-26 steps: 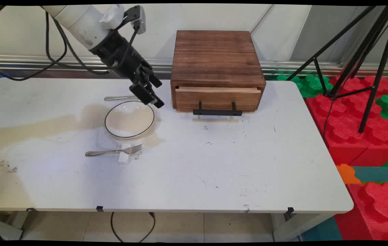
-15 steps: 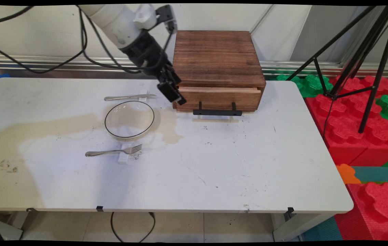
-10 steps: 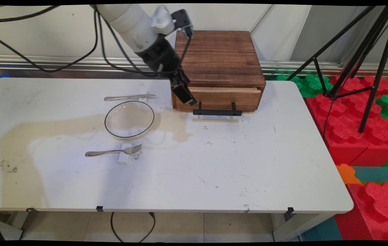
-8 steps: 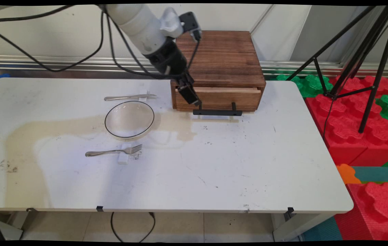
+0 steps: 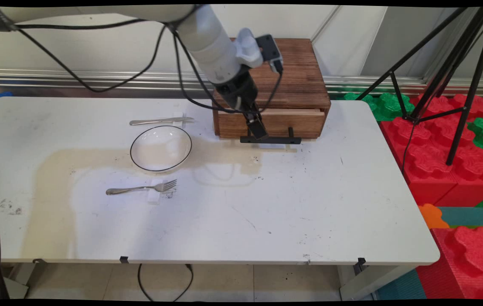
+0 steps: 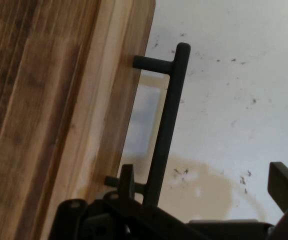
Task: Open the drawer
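At the left end of the drawer's black handle [image 5: 271,139], I am hovering my gripper [image 5: 260,132] with fingers spread wide — one behind the bar, one in front — judging this stiff, thin bar on the wooden drawer box [image 5: 270,87] the sound hold.

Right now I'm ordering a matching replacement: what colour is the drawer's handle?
Black; the handle shows best in the hand view, beside the gripper.
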`<state>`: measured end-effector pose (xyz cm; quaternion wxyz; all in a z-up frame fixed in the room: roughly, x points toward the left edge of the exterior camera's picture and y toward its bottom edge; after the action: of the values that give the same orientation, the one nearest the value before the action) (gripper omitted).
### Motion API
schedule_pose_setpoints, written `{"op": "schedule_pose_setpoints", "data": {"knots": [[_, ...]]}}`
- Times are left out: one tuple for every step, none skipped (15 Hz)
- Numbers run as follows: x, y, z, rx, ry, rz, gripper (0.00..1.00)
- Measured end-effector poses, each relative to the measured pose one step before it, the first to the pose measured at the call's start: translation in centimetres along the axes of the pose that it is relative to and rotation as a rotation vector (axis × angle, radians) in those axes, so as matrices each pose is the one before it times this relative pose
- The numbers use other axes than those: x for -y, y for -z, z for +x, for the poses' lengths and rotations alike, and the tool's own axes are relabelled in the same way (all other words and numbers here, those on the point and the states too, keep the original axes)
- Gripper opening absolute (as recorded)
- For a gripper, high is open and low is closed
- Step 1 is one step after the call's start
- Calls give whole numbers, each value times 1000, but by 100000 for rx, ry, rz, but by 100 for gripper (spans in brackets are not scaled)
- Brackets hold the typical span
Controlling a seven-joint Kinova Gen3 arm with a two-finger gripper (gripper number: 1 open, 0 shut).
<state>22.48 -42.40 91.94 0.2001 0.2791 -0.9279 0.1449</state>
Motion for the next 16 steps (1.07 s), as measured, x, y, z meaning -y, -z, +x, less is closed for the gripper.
{"op": "schedule_pose_setpoints", "data": {"knots": [[-208, -788, 410, 961, 56, 581, 100], [-90, -395, 169, 486, 76, 309, 100], [-193, -738, 326, 842, 68, 389, 100], [-115, -490, 199, 546, 131, 245, 100], [-183, -709, 295, 784, 155, 292, 100], [-114, -474, 202, 482, 49, 168, 100], [-171, -696, 261, 690, 117, 92, 100], [-114, -467, 149, 499, 100, 69, 100], [-161, -695, 210, 714, 118, 35, 100], [-153, -788, 216, 805, 123, 102, 100], [-155, -739, 212, 731, 171, 160, 100], [-114, -609, 155, 588, 259, 179, 100], [-75, -404, 85, 411, 181, 132, 100], [-119, -585, 144, 531, 268, 143, 100], [-132, -672, 147, 598, 314, 133, 100], [-128, -639, 152, 538, 216, 144, 100]]}}
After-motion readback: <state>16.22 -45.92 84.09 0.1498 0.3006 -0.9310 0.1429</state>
